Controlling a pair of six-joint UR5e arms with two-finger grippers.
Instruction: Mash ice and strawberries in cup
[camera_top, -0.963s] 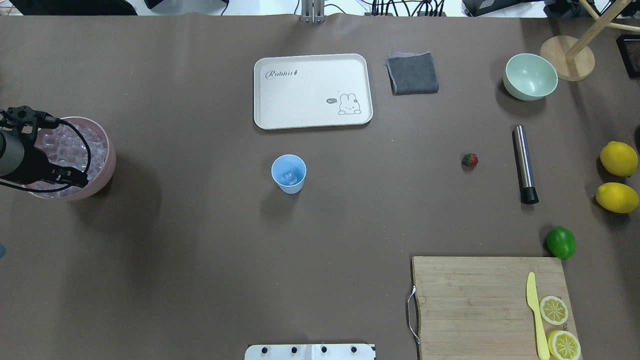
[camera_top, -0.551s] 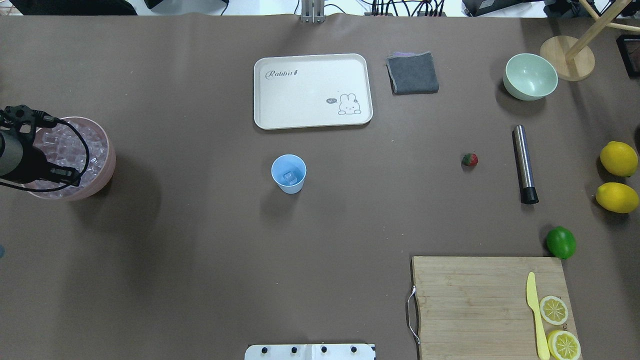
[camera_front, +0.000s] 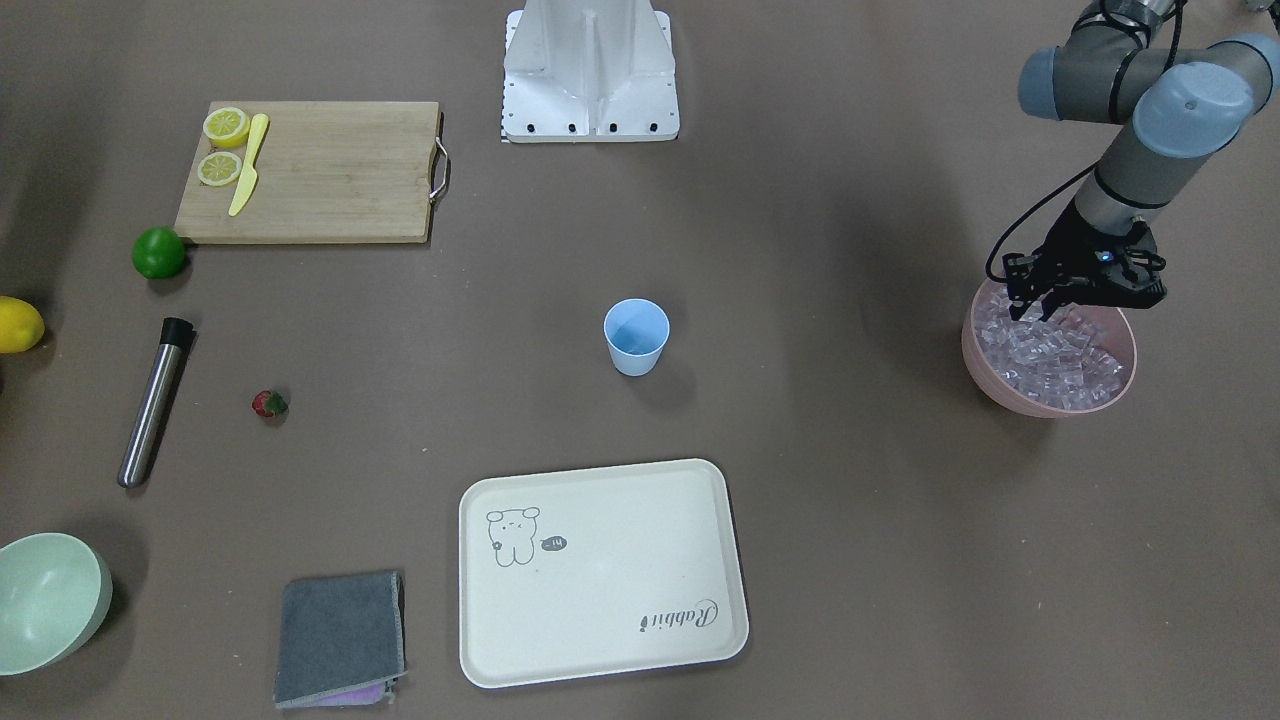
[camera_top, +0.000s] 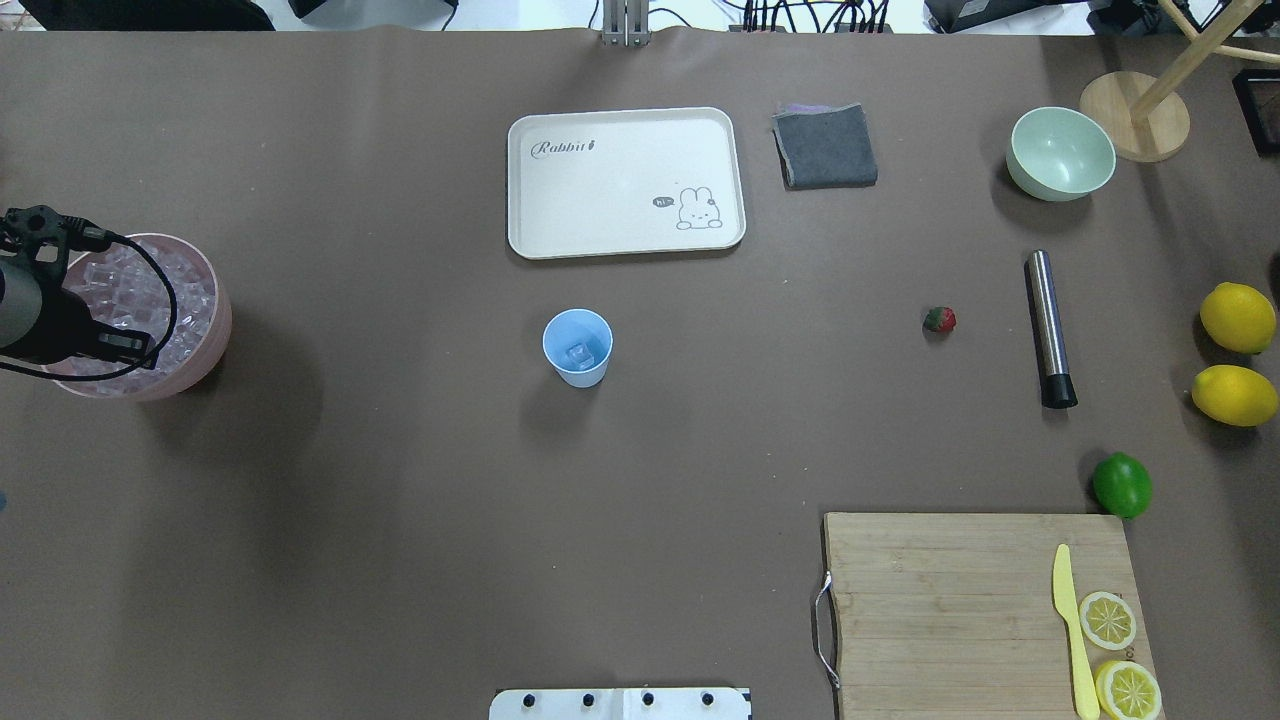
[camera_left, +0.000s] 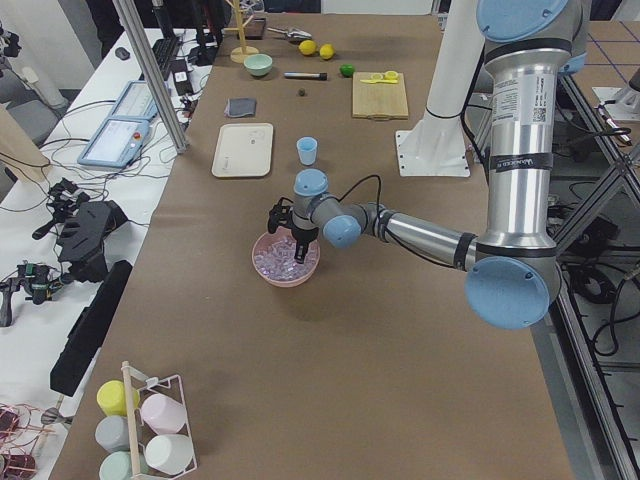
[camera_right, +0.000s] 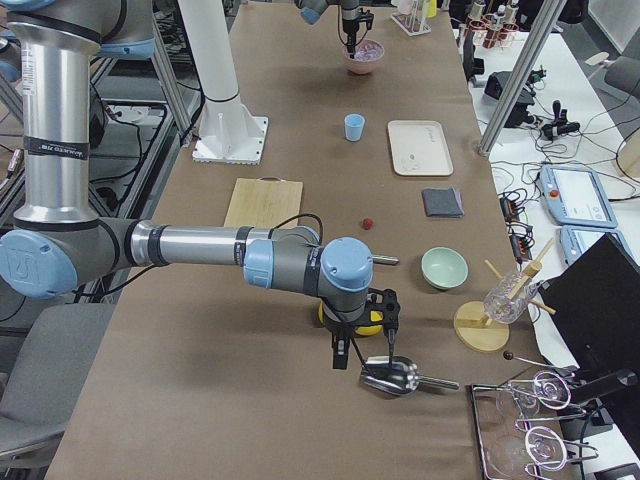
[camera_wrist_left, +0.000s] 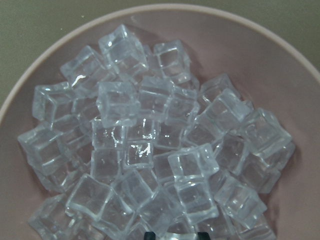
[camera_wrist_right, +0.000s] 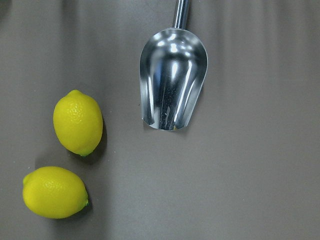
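The light-blue cup (camera_top: 578, 347) stands upright mid-table with one clear ice cube (camera_top: 579, 352) in it; it also shows in the front view (camera_front: 636, 336). Many ice cubes (camera_wrist_left: 150, 140) fill the pink bowl (camera_top: 215, 340) at the table's left end. My left gripper (camera_front: 1080, 295) hangs just above that ice, its tips (camera_wrist_left: 172, 236) closed on an ice cube. The strawberry (camera_top: 939, 320) lies alone on the table to the right. My right gripper (camera_right: 365, 355) hovers over a steel scoop (camera_wrist_right: 172, 85) off the right end; it is open.
A steel muddler (camera_top: 1047, 325) lies right of the strawberry. A cream tray (camera_top: 625, 180), grey cloth (camera_top: 825, 147) and pale green bowl (camera_top: 1060, 153) sit at the back. A lime (camera_top: 1121, 484), two lemons (camera_top: 1238, 318) and a cutting board (camera_top: 950, 600) with a knife and lemon halves are at the right.
My left gripper has closed, staying over the ice in the pink bowl. Nothing else has moved.
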